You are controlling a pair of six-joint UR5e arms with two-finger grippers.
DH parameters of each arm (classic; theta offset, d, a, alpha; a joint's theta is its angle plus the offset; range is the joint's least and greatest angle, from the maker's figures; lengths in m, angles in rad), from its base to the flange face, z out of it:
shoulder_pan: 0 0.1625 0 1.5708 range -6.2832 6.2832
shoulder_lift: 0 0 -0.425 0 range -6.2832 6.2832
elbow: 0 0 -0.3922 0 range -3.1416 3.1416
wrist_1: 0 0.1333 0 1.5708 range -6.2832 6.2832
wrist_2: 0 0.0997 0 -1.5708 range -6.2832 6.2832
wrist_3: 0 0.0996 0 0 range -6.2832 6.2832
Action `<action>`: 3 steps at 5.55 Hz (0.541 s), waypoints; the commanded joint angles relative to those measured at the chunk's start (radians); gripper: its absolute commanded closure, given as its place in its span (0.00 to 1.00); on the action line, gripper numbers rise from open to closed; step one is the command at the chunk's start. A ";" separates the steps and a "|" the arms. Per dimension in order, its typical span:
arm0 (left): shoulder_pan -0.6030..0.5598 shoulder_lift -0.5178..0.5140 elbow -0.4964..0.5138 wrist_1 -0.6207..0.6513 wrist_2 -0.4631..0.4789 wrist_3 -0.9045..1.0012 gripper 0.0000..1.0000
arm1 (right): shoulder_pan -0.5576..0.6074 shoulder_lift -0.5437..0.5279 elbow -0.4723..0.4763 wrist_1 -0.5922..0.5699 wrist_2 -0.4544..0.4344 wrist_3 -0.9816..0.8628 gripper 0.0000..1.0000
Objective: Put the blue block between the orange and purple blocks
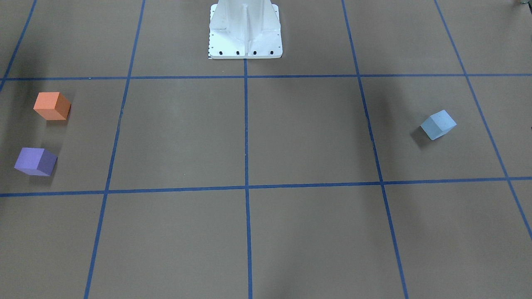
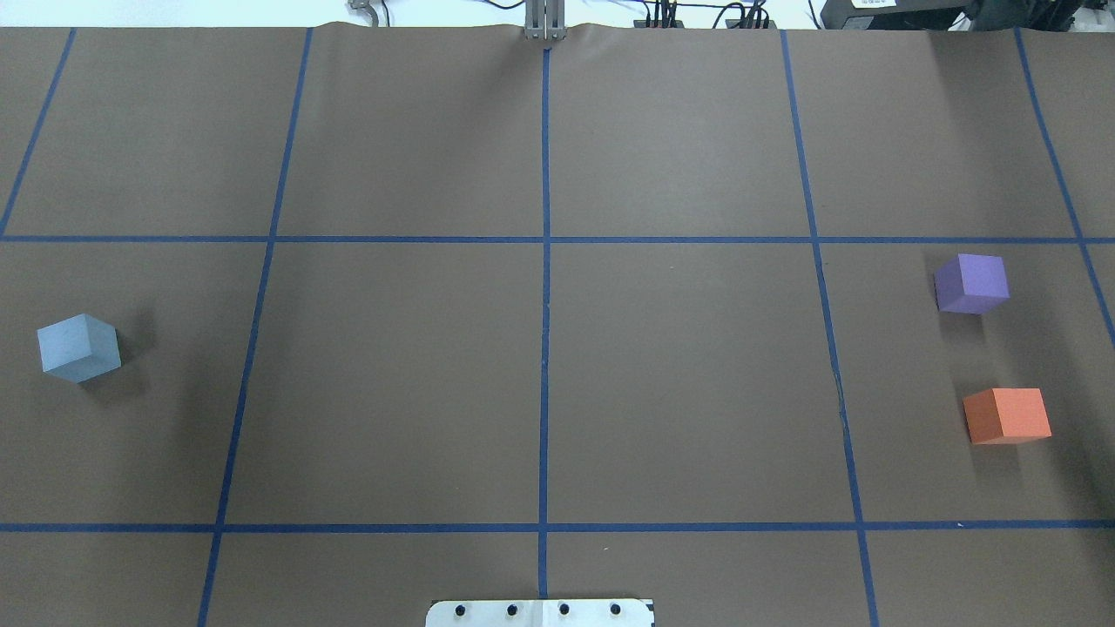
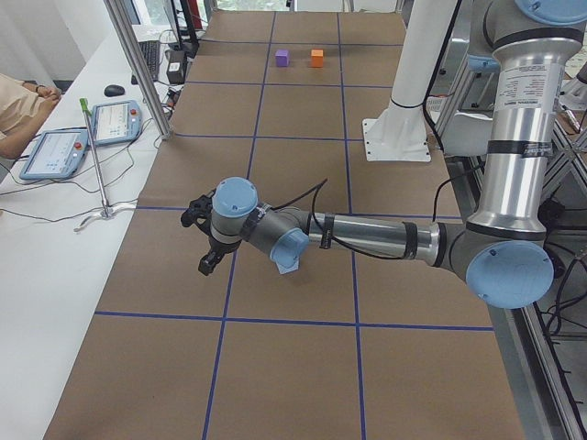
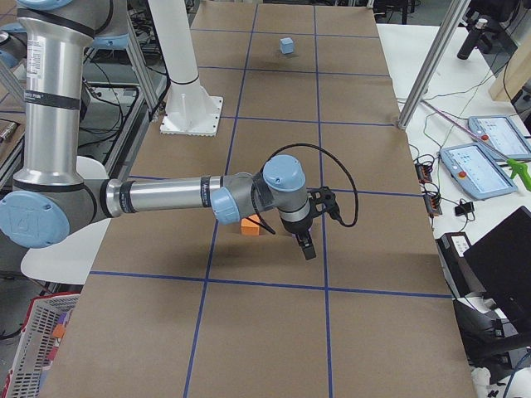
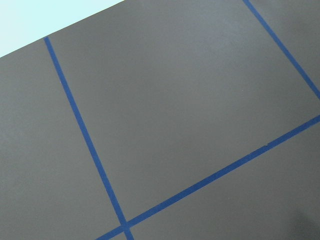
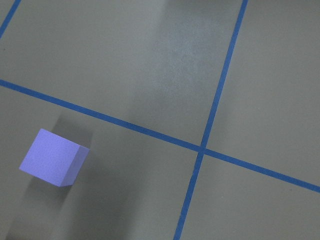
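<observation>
The pale blue block (image 2: 78,348) sits alone at the table's left end, and also shows in the front view (image 1: 438,124) and the right view (image 4: 287,45). The purple block (image 2: 971,283) and the orange block (image 2: 1008,415) sit apart at the right end, with a bare gap between them. The right wrist view shows the purple block (image 6: 54,157). The left gripper (image 3: 205,264) hovers just beyond the blue block (image 3: 285,266), which the forearm partly hides. The right gripper (image 4: 306,247) hovers near the orange block (image 4: 251,225). Both grippers are open.
The brown table is marked with blue tape lines (image 2: 544,348). The white robot base (image 1: 245,31) stands mid-table at the robot's side. Tablets (image 3: 55,151) and cables lie on the white bench beside the table, and metal posts (image 3: 138,64) stand at its edge.
</observation>
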 commanded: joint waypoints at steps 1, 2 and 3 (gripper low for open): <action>0.171 0.002 0.010 -0.064 0.013 -0.334 0.00 | 0.000 0.000 -0.031 0.036 0.003 0.005 0.00; 0.242 0.037 0.009 -0.191 0.082 -0.635 0.00 | 0.000 -0.002 -0.032 0.036 0.005 0.005 0.00; 0.273 0.092 0.007 -0.330 0.094 -0.917 0.00 | 0.000 -0.005 -0.032 0.036 0.003 0.003 0.00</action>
